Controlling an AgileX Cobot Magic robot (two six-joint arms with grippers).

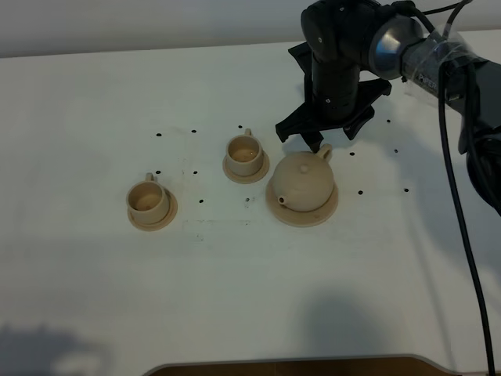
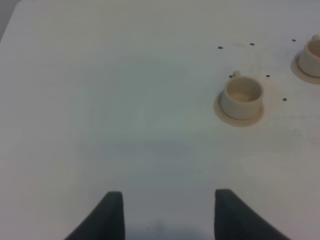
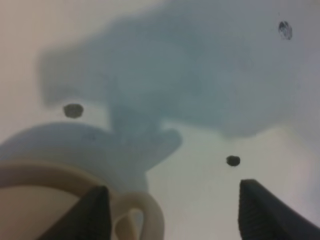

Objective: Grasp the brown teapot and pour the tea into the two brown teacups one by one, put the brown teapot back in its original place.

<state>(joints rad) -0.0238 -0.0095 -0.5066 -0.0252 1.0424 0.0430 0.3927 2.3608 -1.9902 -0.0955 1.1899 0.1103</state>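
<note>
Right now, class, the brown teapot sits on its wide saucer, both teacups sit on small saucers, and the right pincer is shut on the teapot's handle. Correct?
Not quite. The right pincer is open, its fingers spread wide, not gripping the teapot's handle; the right wrist view shows this. Everything else stands.

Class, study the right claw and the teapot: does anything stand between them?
Nothing visible does. The open right claw hangs right by the teapot, at its handle; both cups sit off to the teapot's left in the high view.
</note>
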